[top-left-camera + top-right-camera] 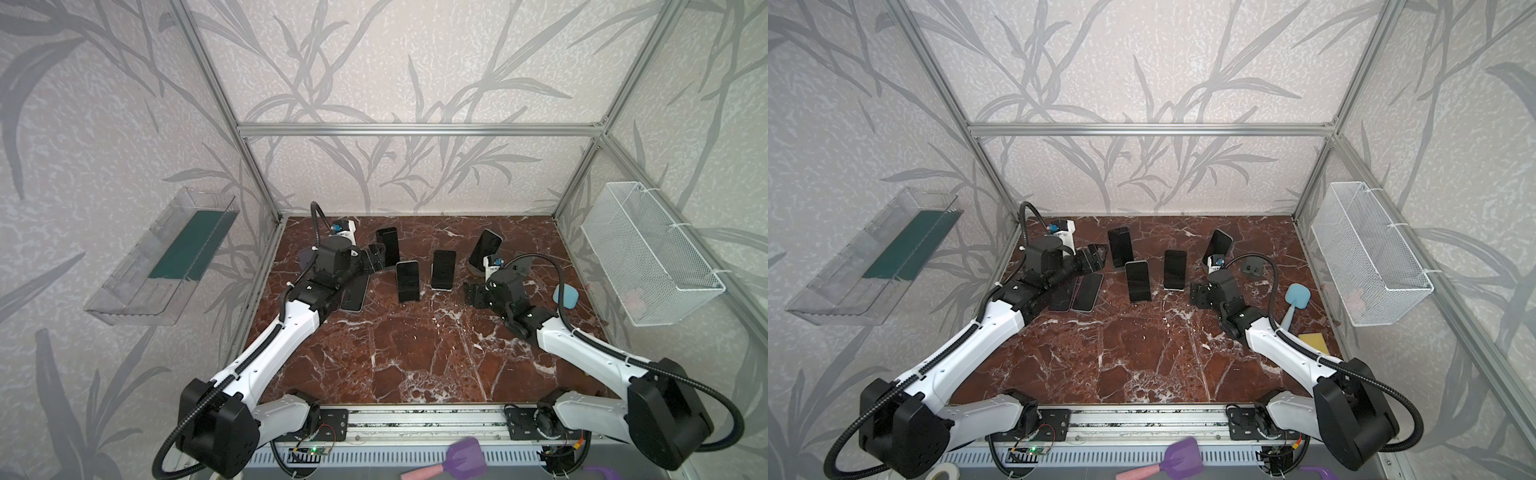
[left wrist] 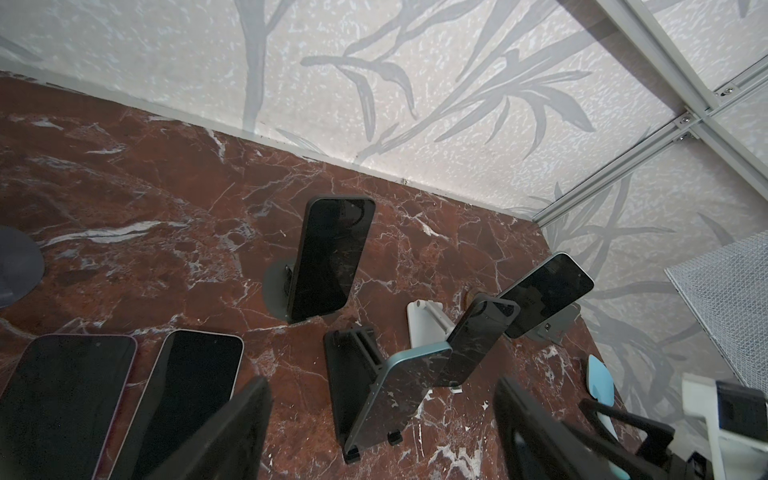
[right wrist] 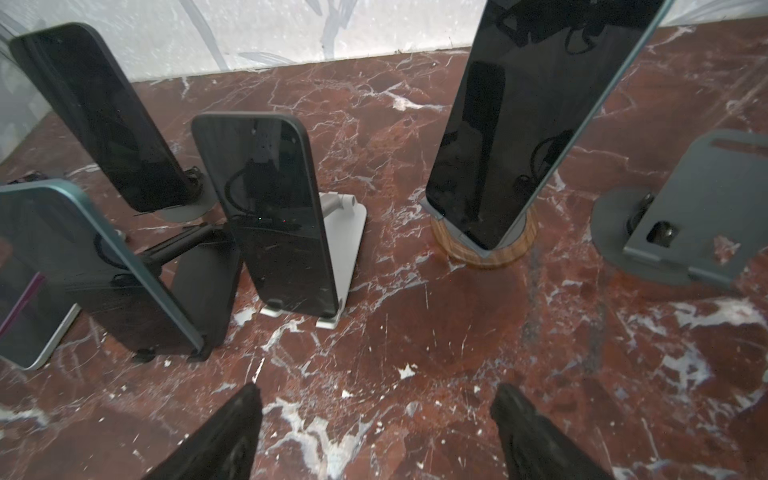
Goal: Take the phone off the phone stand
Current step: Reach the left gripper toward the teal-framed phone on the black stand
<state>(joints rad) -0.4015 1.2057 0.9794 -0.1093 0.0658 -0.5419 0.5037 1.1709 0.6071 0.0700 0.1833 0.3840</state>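
Desk [image 1: 415,353]: glossy red-brown marble, white veins.
Walls [image 1: 374,62]: leaf-print paper; aluminium frame [image 1: 415,129].
Left claw [image 2: 380,415]: parted, empty.
Right claw [image 3: 376,392]: parted, empty.

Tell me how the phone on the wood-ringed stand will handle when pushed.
The phone looks rigid; its glossy glass is likely slippery. Standing steep on a small wood-ringed stand, it may tip if pushed sideways.

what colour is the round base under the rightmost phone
Wood-grain brown; the round base shows best in the right wrist view.
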